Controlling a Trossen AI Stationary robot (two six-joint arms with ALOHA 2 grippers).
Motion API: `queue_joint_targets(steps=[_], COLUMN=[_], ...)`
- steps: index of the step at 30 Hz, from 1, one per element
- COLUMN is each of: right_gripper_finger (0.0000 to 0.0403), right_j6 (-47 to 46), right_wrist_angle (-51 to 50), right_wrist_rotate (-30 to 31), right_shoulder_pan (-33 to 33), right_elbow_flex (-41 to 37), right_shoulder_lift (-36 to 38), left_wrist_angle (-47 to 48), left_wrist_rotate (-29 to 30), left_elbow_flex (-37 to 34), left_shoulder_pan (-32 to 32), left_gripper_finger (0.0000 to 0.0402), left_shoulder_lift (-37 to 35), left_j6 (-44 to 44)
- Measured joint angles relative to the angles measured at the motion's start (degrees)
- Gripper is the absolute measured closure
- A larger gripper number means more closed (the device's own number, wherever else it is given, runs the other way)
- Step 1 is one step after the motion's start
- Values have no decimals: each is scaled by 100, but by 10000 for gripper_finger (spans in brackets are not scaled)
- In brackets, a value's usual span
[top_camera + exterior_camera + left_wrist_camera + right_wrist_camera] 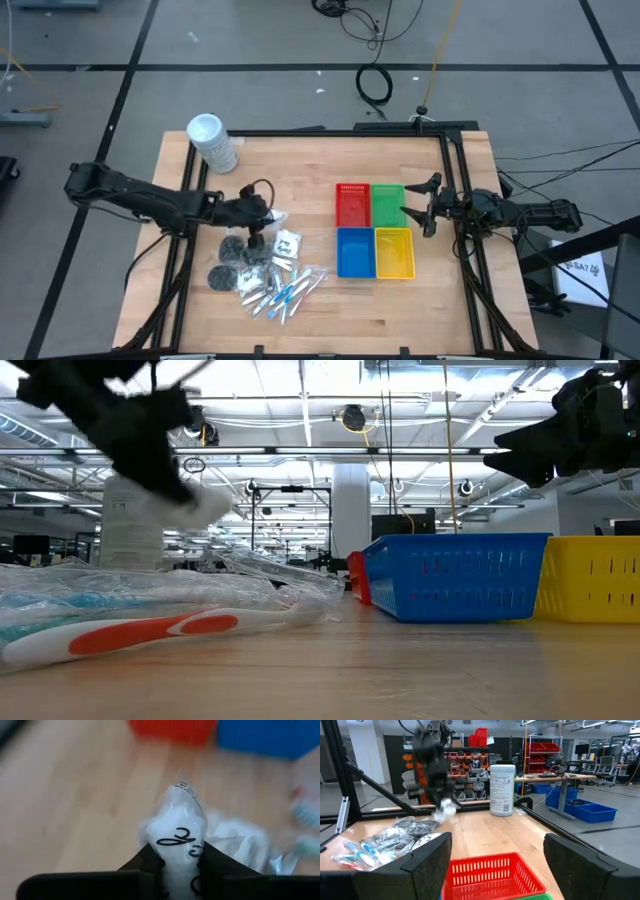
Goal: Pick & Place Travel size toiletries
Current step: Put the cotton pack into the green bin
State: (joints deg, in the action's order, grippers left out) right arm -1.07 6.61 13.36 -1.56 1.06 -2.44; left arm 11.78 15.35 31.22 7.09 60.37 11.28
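My left gripper (pixel 272 215) is shut on a white packet in clear wrap (pixel 179 835), held above the pile of toiletries (pixel 262 270) at the table's left middle: white packets, dark grey round bundles, wrapped blue-and-white sticks. It also shows in the right wrist view (pixel 444 810). My right gripper (pixel 418 206) is open and empty by the right side of the trays, beside the green tray. My left gripper pinches the white packet's near end (pixel 177 862) between its two fingers (pixel 150 862). The packet sticks out forward past the fingertips, lifted clear of the table and the pile.
Red (pixel 352 204), green (pixel 388 205), blue (pixel 355 251) and yellow (pixel 394 253) trays stand together right of centre. A tall white tub (pixel 212 142) stands at the far left. Bare wood lies between the pile and the trays.
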Motion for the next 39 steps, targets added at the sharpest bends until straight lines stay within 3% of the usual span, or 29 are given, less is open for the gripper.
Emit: queue_joint_targets(steps=[5,11,17,26,33,39], right_gripper_finger=[99,99,99,99,99,99], right_j6=[-664,-1059,-869,-665,-506,-517], right_wrist_angle=[439,1049,1356,1177,1493,2719], right_wrist_rotate=[3,5,95,777,1058,1090], right_shoulder_pan=[1,2,6,9,9,11], right_elbow_flex=[1,0,0,0,0,3], right_shoulder_lift=[0,0,-3,-93,-543,-1792], left_wrist_angle=[-1295,-3306,-4468,-5903,-6205,-5772], left_wrist_rotate=[18,18,-149,-1692,-1748,-1729], left_elbow_flex=[125,125,128,126,368,1302], left_shoulder_pan=[-11,-391,-1215,-1962,-1924,-1741], left_gripper_finger=[334,334,334,334,335,334], left_shoulder_lift=[-343,-271,285,1503,2354,3000], left_j6=[-1290,-2774,-2703,-2579,-3114,-3697])
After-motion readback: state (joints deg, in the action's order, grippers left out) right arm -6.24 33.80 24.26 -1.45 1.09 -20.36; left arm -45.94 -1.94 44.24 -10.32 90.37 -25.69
